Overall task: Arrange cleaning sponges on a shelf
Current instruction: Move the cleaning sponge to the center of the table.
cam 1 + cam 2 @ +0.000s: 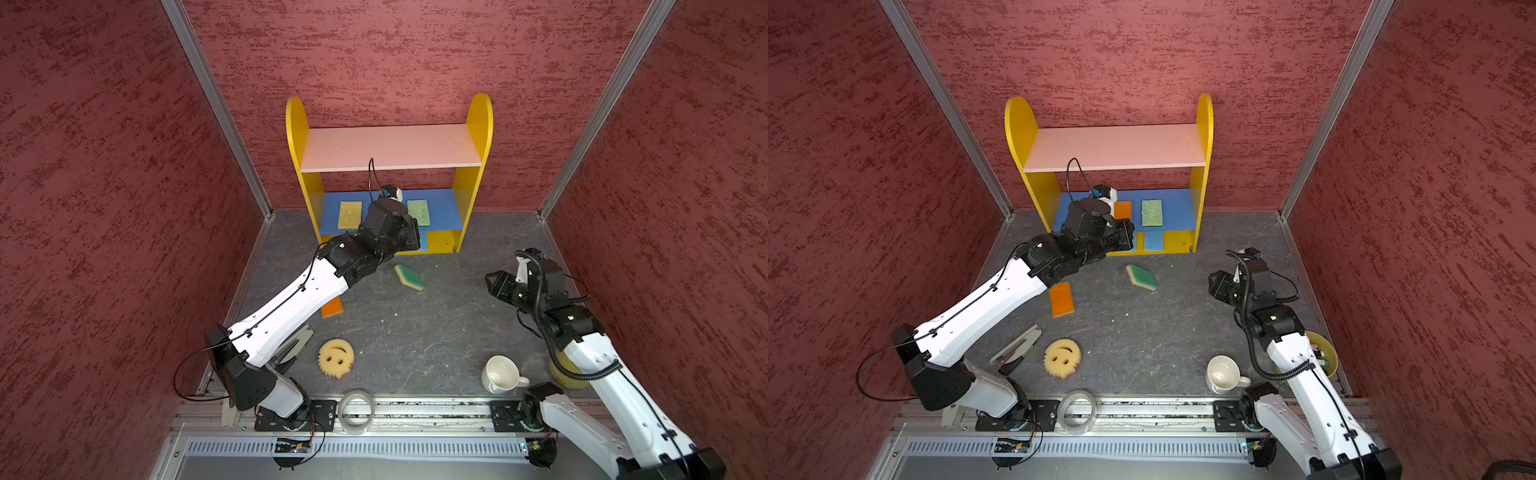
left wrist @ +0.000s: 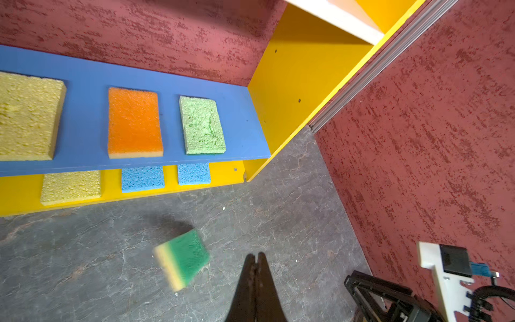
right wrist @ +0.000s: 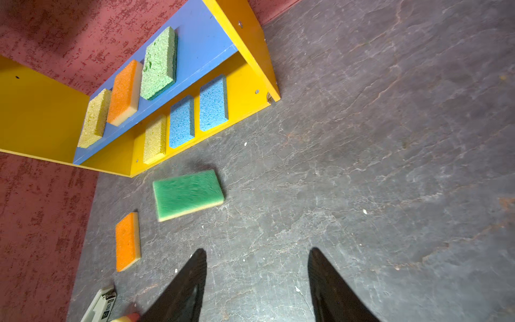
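Observation:
The shelf (image 1: 390, 147) stands against the back wall, its pink top board bare. On its blue board (image 2: 83, 117) lie a yellow sponge (image 2: 26, 117), an orange one (image 2: 133, 122) and a green one (image 2: 202, 125). The yellow base holds a yellow sponge (image 2: 71, 186) and two blue ones (image 2: 142, 178). A green-topped sponge (image 1: 409, 277) is blurred in mid-air before the shelf. An orange sponge (image 1: 1061, 299) and the smiley sponge (image 1: 336, 357) lie on the floor. My left gripper (image 2: 257, 255) is shut and empty beside the green-topped sponge. My right gripper (image 3: 257, 251) is open, empty, off to the right.
A white mug (image 1: 500, 374) lies near the front right, with a yellow bowl (image 1: 1323, 353) under the right arm. A clear tape ring (image 1: 356, 411) rests on the front rail, and a stapler (image 1: 1017, 347) lies under the left arm. Red walls close three sides.

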Robot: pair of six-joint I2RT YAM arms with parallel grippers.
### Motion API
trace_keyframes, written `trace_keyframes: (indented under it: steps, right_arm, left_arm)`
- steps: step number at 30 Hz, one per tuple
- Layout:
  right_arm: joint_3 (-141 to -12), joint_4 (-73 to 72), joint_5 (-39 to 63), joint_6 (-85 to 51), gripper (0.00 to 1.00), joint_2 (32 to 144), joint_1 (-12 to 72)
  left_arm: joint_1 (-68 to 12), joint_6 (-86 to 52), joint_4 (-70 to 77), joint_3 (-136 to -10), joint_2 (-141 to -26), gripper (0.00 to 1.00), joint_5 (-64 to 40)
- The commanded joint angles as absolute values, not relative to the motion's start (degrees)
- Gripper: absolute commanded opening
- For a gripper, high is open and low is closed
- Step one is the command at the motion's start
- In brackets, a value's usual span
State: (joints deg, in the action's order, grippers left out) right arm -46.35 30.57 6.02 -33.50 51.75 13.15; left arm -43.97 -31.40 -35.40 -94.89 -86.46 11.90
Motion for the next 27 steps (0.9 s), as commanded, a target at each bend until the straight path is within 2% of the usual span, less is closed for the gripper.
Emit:
trace_keyframes:
  steps: [1, 6, 8, 16, 19, 20, 25, 26, 27]
  right_arm:
    - [-45.5, 25.0, 10.5, -35.1, 0.59, 54.2, 12.8]
    - [-47.0, 20.3, 17.4, -34.5, 0.61, 62.1, 13.3]
    - [-47.0, 17.3, 19.7, -34.7, 0.61, 65.8, 14.1]
    - [-51.0, 4.8, 20.5, -32.2, 0.59, 80.8, 22.9]
    - [-54.6, 3.1, 16.7, -30.1, 0.56, 86.7, 27.1]
    - [-55.6, 2.2, 15.8, -29.7, 0.56, 88.4, 28.3]
    - [-59.6, -0.3, 12.1, -29.0, 0.55, 95.4, 32.4]
    - [-60.0, -0.6, 11.9, -29.2, 0.55, 96.2, 32.8]
    - [-60.0, -1.5, 11.9, -29.5, 0.55, 97.0, 33.2]
  left_arm:
    - [-43.6, -32.0, -38.0, -93.8, -86.1, 0.0, 10.6]
    - [-40.5, -35.8, -36.6, -83.4, -84.4, 0.01, 7.6]
    - [-37.9, -37.1, -35.3, -78.5, -83.8, 0.04, 5.7]
    - [-27.7, -39.0, -31.8, -67.1, -86.8, 0.43, 3.7]
    - [-25.8, -39.5, -30.3, -65.4, -88.4, 0.67, 5.6]
    - [-25.2, -39.3, -29.9, -65.2, -89.1, 0.71, 6.3]
    - [-21.5, -39.0, -27.6, -64.8, -93.6, 0.72, 9.4]
    - [-21.2, -38.5, -27.1, -64.8, -94.2, 0.68, 10.5]
    - [-20.8, -38.0, -26.4, -65.0, -94.9, 0.58, 11.8]
